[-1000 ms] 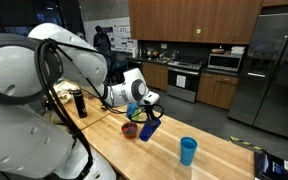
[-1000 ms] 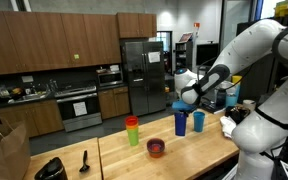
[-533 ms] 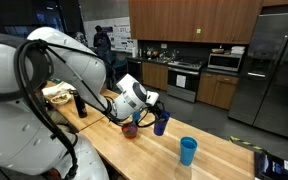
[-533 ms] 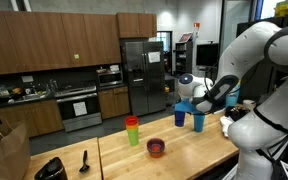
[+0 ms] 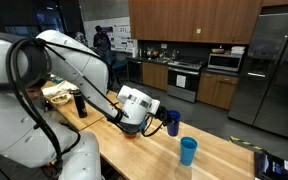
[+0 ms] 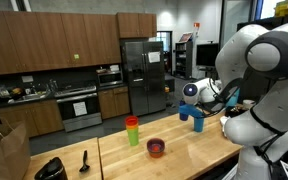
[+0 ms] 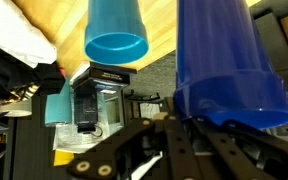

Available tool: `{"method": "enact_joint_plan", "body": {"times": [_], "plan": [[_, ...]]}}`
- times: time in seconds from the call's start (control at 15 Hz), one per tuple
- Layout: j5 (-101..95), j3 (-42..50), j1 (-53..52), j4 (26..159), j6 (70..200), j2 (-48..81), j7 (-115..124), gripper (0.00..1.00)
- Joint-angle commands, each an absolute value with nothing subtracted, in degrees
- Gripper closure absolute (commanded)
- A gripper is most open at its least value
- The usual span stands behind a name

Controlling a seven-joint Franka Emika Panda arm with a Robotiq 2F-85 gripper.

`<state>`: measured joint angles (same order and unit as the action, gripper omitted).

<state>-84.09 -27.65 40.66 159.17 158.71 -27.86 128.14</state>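
My gripper [image 7: 184,128] is shut on the rim of a dark blue cup [image 7: 224,55], which fills the right of the wrist view. In both exterior views the cup [image 5: 172,122] [image 6: 185,111] hangs nearly upright just above the wooden table [image 5: 214,155]. A light blue cup [image 5: 188,150] [image 6: 198,121] stands upright on the table close beside it, and the wrist view has it [image 7: 116,35] at the upper left. The black fingers [image 7: 144,150] reach in from the bottom edge there.
A red bowl [image 6: 156,148] and a stack of green and orange cups [image 6: 132,130] stand further along the table. A black spoon [image 6: 84,159] and a dark bottle [image 5: 80,104] lie in front of them in the second exterior view. Kitchen cabinets, an oven and a fridge [image 5: 272,70] line the back wall.
The arm has carried the dark blue cup along the table, away from the red bowl and closer to the light blue cup. The grip has stayed shut.
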Motion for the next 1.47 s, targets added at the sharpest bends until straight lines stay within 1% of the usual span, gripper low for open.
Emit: {"method": "enact_joint_plan", "body": {"times": [0.0,0.4,0.93,1.0,1.07,1.13,1.4], "plan": [[-92.6,-30.7,42.7,159.3,156.6,-24.6,141.6,0.98],[-98.4,-31.1,43.4,158.6,154.2,-16.3,150.1,0.98],[-98.6,-30.8,44.0,157.6,152.8,-8.1,148.3,0.98],[-98.0,-30.6,44.1,157.7,152.7,-7.8,147.2,0.68],[-97.4,-30.4,44.1,157.3,153.0,-7.2,146.4,0.68],[-96.9,-30.2,44.2,157.4,153.3,-6.8,145.4,0.64],[-95.4,-30.2,43.6,158.1,154.2,-6.3,143.0,0.38]]}}
